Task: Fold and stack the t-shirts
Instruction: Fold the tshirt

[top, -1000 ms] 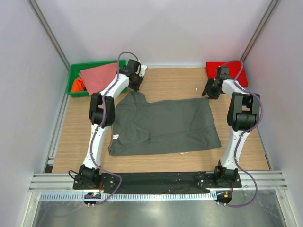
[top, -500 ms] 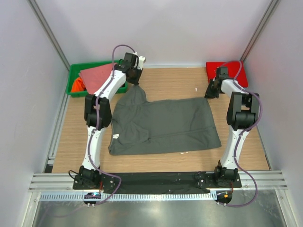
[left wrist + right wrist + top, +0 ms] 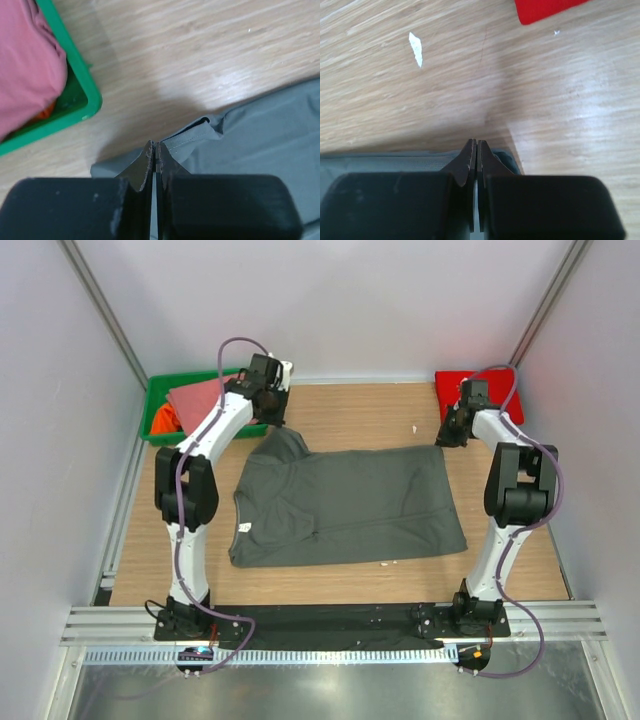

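Pinching the dark grey t-shirt (image 3: 350,505) along its far edge, left pincer (image 3: 154,147) and right pincer (image 3: 474,145) sit clenched.

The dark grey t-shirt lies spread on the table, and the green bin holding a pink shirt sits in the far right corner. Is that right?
No. The top external view shows the green bin with the pink shirt in the far left corner; a red shirt lies in the far right one. The dark grey t-shirt does lie spread on the table.
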Controlling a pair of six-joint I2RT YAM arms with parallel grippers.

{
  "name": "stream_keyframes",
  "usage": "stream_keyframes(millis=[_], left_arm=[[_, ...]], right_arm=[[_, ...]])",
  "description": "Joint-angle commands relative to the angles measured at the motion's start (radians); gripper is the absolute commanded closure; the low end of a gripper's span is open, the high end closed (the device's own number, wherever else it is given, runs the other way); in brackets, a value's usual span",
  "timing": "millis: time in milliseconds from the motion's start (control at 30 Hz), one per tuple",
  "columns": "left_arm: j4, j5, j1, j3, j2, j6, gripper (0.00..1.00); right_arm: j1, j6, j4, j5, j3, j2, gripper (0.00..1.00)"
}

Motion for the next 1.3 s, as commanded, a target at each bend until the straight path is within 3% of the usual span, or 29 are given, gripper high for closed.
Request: stream_keyframes(millis=[0, 700, 900, 1267], left_arm=[[-0.004, -0.027, 0.002, -0.054, -0.115, -0.037, 1.0], [0.039, 0.001, -0.019, -0.582, -0.552, -0.163, 1.0], [0.047, -0.001, -0.039, -0.668, -0.635, -0.198, 1.0], [0.007, -0.064, -0.058, -0.789, -0.717, -0.296, 1.0]], right_arm=[[-0.004, -0.02, 0.013, 0.008, -0.029, -0.098, 0.99], [-0.004, -0.011, 0.0, 0.08, -0.17, -0.231, 0.99], [-0.004, 0.017, 0.006, 0.156, -0.22, -0.285, 0.99], [-0.004, 0.041, -0.007, 0.16, -0.323, -0.352, 0.99]])
